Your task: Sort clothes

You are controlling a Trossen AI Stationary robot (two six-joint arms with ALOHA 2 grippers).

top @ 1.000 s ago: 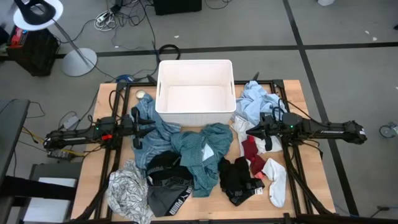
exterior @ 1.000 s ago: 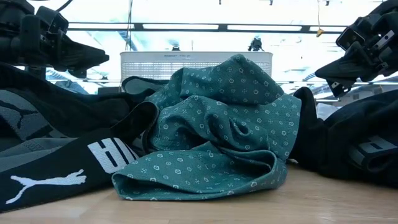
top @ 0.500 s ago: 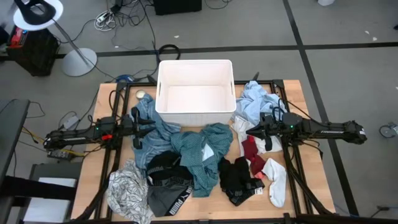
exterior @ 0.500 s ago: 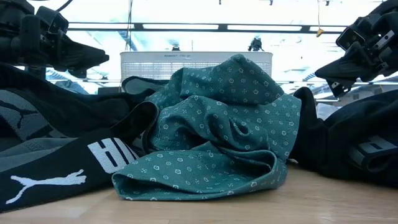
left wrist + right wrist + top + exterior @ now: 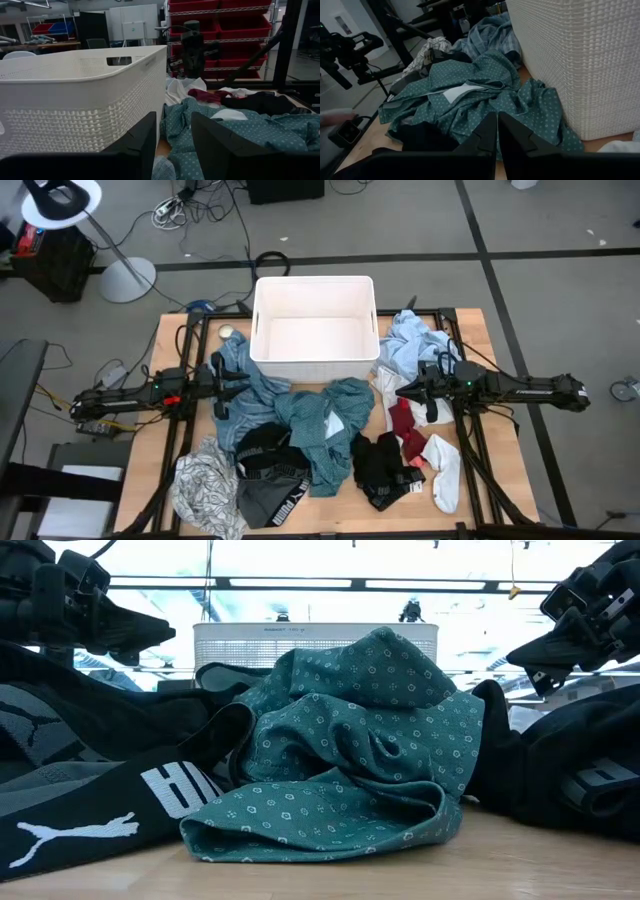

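The clothes lie in a heap on the table's near half. They include a teal dotted shirt (image 5: 325,425) (image 5: 360,740), a blue shirt (image 5: 250,380), a light-blue shirt (image 5: 412,340), black and grey Puma shorts (image 5: 268,475) (image 5: 90,800), black shorts (image 5: 385,470), a white-grey patterned top (image 5: 205,485), red socks (image 5: 405,425) and a white sock (image 5: 445,470). My left gripper (image 5: 222,385) (image 5: 174,120) is open and hovers over the blue shirt beside the tub. My right gripper (image 5: 405,392) (image 5: 497,116) is shut and hovers over the red socks, pointing at the teal shirt.
A white plastic tub (image 5: 314,330) stands at the table's far middle, between the two grippers; its woven wall (image 5: 75,110) fills much of the left wrist view. A lamp stand (image 5: 125,275) and cables lie on the floor beyond the table.
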